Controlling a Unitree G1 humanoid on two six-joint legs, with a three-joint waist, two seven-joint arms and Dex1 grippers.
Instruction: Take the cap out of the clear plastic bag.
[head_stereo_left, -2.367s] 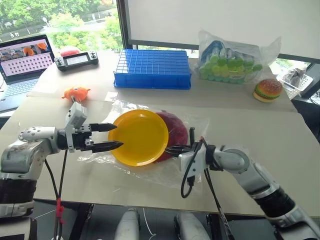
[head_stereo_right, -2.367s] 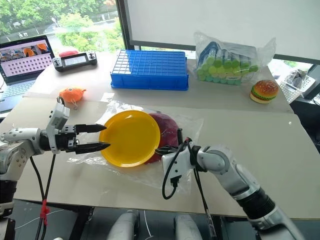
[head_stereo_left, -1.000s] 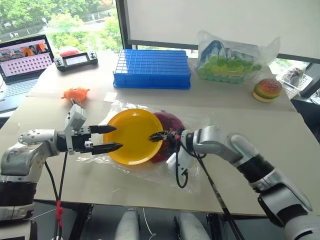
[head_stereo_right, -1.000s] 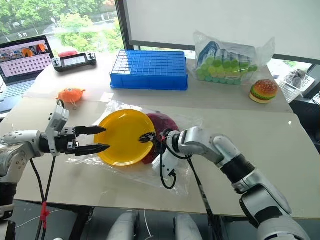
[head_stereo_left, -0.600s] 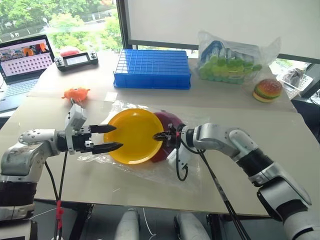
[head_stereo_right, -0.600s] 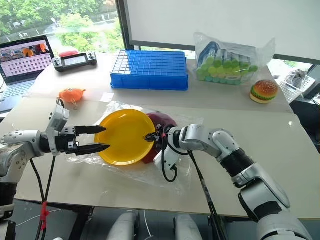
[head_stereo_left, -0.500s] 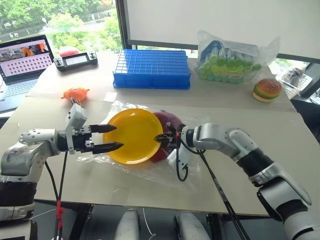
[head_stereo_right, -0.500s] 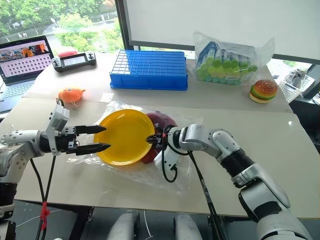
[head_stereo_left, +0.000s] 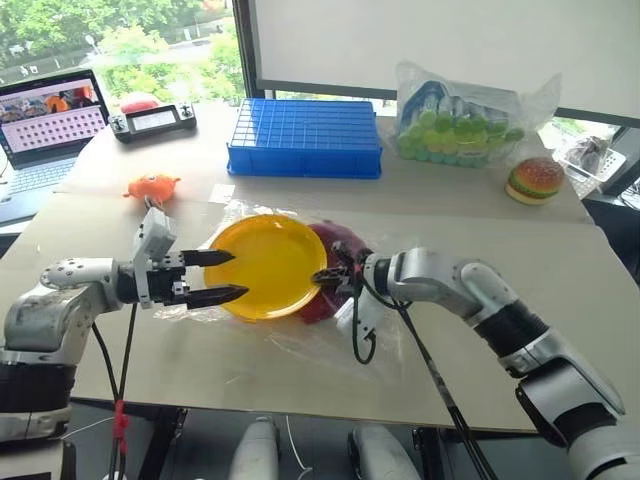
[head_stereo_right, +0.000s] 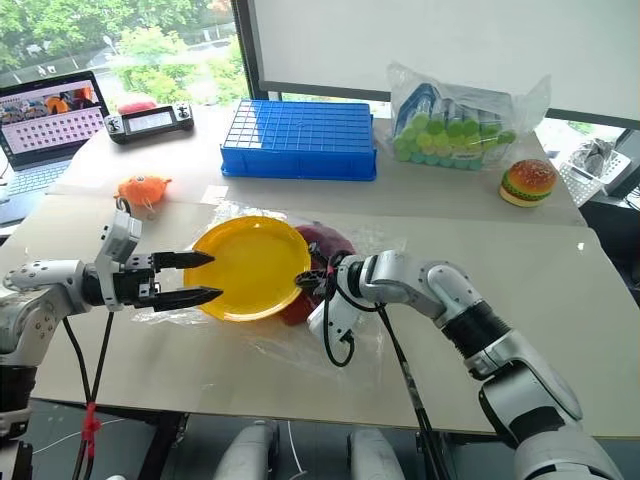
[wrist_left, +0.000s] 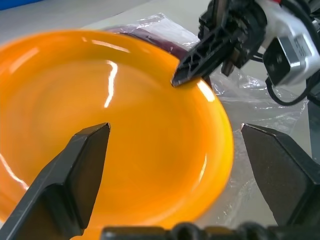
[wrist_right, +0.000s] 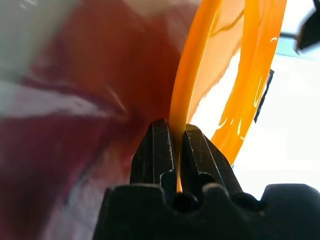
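I'm pinching the yellow plate's (head_stereo_left: 262, 266) rim with the right gripper (wrist_right: 176, 150), tipping it off the cap (head_stereo_left: 338, 262) lying under it in the clear plastic bag (head_stereo_left: 395, 250). Left gripper (head_stereo_left: 224, 276) is waiting beside the plate, jaws apart.

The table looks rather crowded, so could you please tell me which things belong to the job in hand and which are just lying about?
Belong to the job:
cap
plastic bag
yellow plate, lying over the cap, pinched by the right hand
left hand, open beside the plate

Just lying about:
blue crate
bag of bottles
toy burger
orange toy
laptop
controller
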